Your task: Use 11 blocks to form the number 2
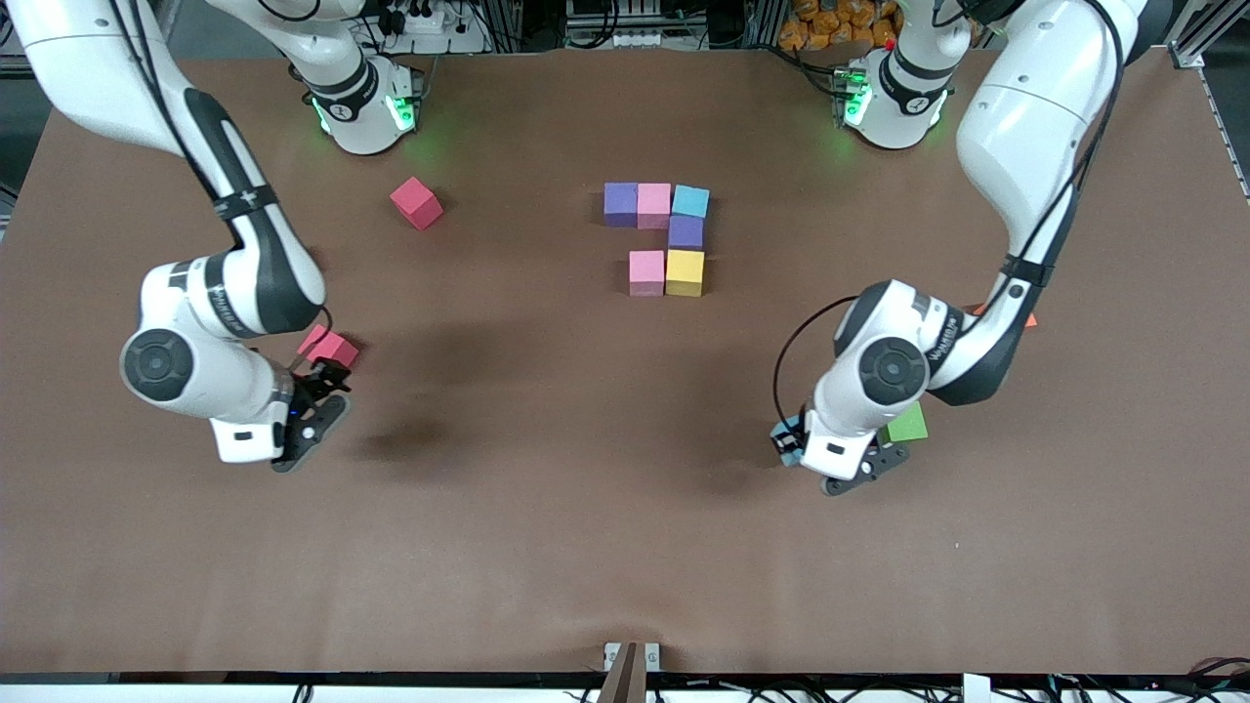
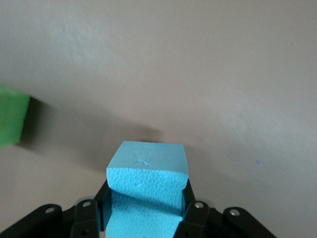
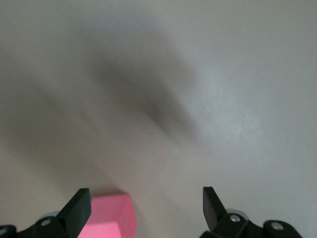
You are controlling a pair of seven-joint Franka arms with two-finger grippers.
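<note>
Part of the number 2 lies mid-table: a purple block (image 1: 620, 203), a pink block (image 1: 654, 204) and a light blue block (image 1: 690, 201) in a row, a purple block (image 1: 686, 231) below, then a pink block (image 1: 646, 272) and a yellow block (image 1: 685, 272). My left gripper (image 1: 787, 441) is shut on a light blue block (image 2: 146, 173), held above the table beside the green block (image 1: 908, 424), which also shows in the left wrist view (image 2: 11, 121). My right gripper (image 1: 327, 376) is open over a loose pink block (image 1: 328, 347); in the right wrist view, this block (image 3: 106, 218) sits close to one finger of that gripper (image 3: 146, 203).
A red block (image 1: 417, 203) lies toward the right arm's base. A corner of an orange block (image 1: 1027, 318) peeks out from under the left arm. The brown table (image 1: 547, 508) is bare nearer the front camera.
</note>
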